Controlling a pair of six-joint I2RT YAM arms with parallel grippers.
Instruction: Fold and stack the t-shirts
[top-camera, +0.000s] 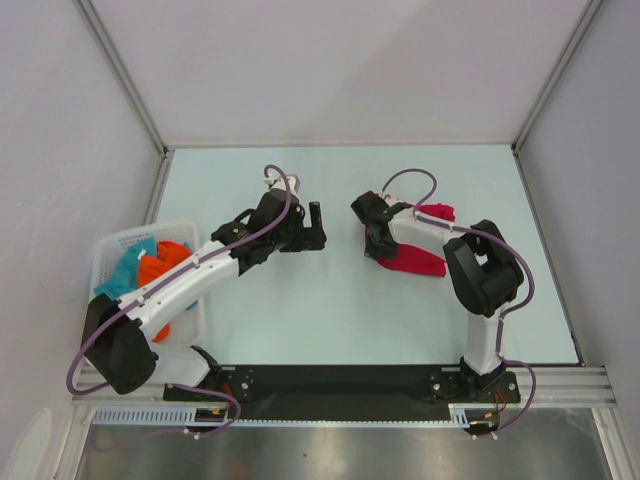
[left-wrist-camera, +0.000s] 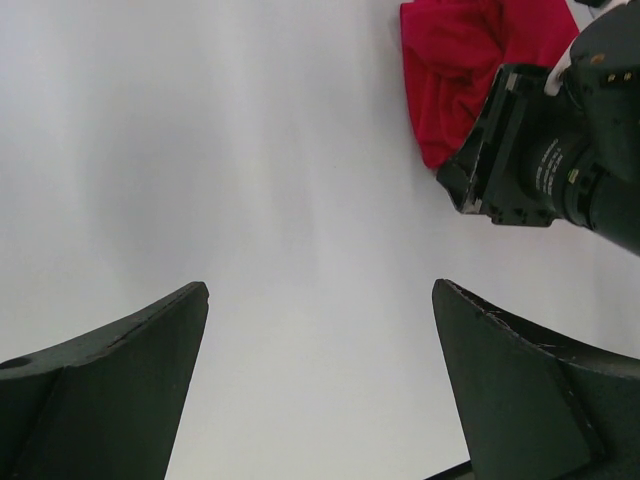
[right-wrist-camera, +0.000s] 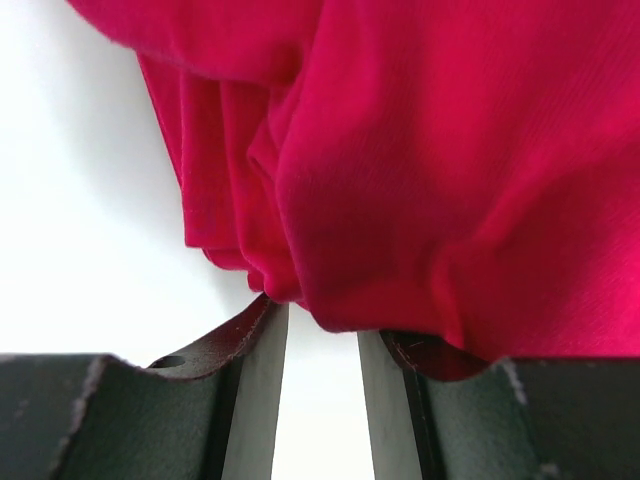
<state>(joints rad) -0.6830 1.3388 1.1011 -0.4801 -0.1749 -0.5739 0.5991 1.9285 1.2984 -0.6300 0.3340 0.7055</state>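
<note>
Right, the pale table (top-camera: 330, 320) takes up the middle of my overhead view. The white slatted basket (top-camera: 108, 248) sits a little behind the left gripper (top-camera: 316, 225) and well off to its left. It holds a crumpled teal cloth (top-camera: 124, 272) and an orange cloth (top-camera: 158, 268) pressed against each other, and the left arm passes over part of them.

The one crimson t-shirt (top-camera: 415, 262) I can see is bunched in a loose heap on the table. It lies right at the right gripper (top-camera: 372, 240) and runs back under that arm. Up close the t-shirt (right-wrist-camera: 450, 150) is plain, with no print, gathered into deep soft folds that droop over the fingertips (right-wrist-camera: 250, 330).

Those right jaws stand narrowed, with a slim strip of table showing between them. The cloth covers their tips, so I cannot tell whether it is pinched.

The left gripper (left-wrist-camera: 320, 290) is spread wide over bare table, holding nothing. The t-shirt (left-wrist-camera: 450, 70) lies ahead of it and to its right, apart from its fingers.
</note>
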